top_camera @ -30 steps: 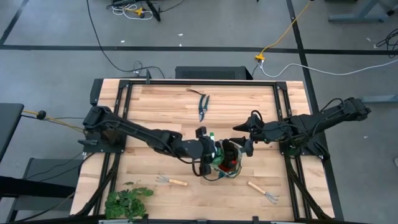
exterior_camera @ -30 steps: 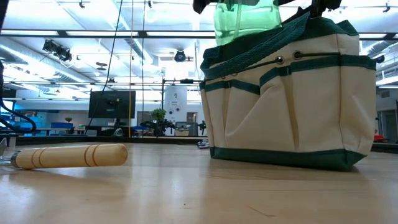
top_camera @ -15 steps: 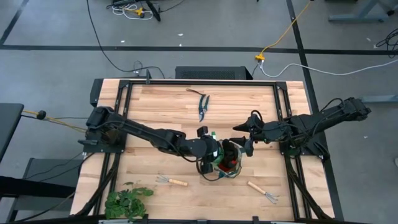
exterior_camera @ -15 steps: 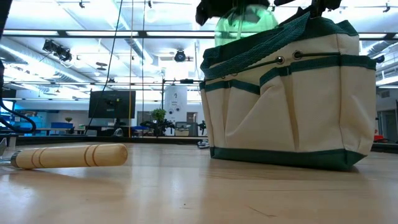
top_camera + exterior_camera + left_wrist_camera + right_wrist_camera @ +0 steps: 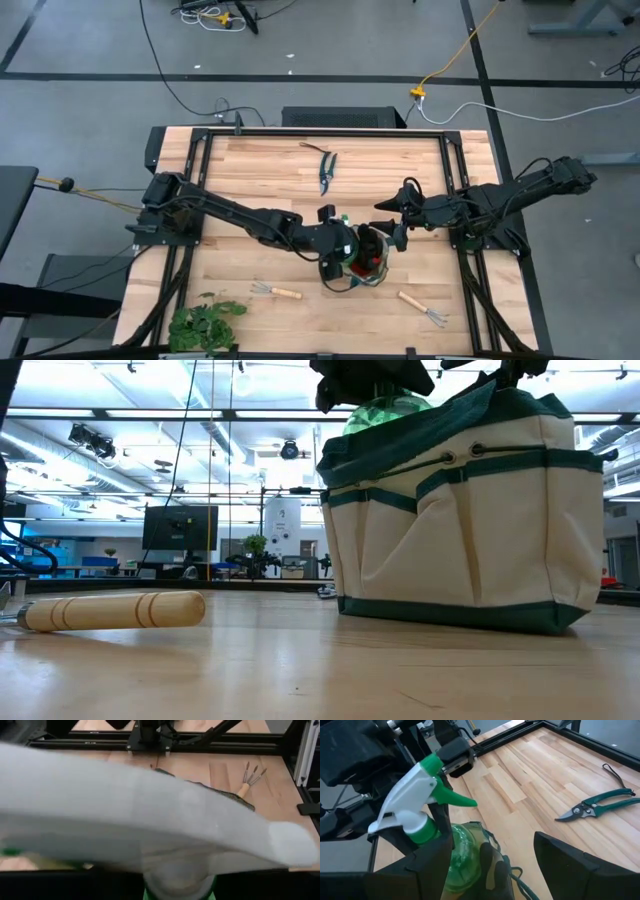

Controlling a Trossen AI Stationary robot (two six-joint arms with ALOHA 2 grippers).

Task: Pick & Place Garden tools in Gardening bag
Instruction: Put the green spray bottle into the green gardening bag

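The green spray bottle (image 5: 462, 851) with its white nozzle (image 5: 402, 802) stands upright in the mouth of the cream and dark green gardening bag (image 5: 470, 520). The bag stands on its base at the table's middle (image 5: 368, 262). My left gripper (image 5: 338, 238) is above the bag, shut on the bottle. My right gripper (image 5: 396, 226) is open at the bag's right rim. The pruning shears (image 5: 327, 172) lie flat toward the far edge. Two wooden-handled rakes (image 5: 276, 291) (image 5: 424, 308) lie flat near the front edge. Something red (image 5: 374, 266) shows inside the bag. My left gripper pinches the bottle's neck (image 5: 436, 831), just under the white nozzle, between its two dark fingers (image 5: 441, 815). The fingers come from above, slanting from the table's left. The bottle hangs upright, its body (image 5: 385, 412) partly sunk inside the bag's mouth. My right gripper's spread fingers (image 5: 427, 865) stand at the bag's rim. The bag's dark strap (image 5: 430, 425) rises taut to this gripper (image 5: 515, 372). The place of contact lies outside the frames, so which part the fingers touch cannot be told.
A leafy green plant bunch (image 5: 205, 322) lies at the near left corner. One rake's wooden handle (image 5: 110, 610) lies close in the low view. Black frame rails (image 5: 190, 180) run along the table's sides. Bare wood shows at the far left and far right.
My left gripper has gone down over the bag with the spray bottle. The bottle has stayed upright and sunk lower into the bag's mouth, so less of its green body shows above the rim. The bag and my right gripper have kept still.
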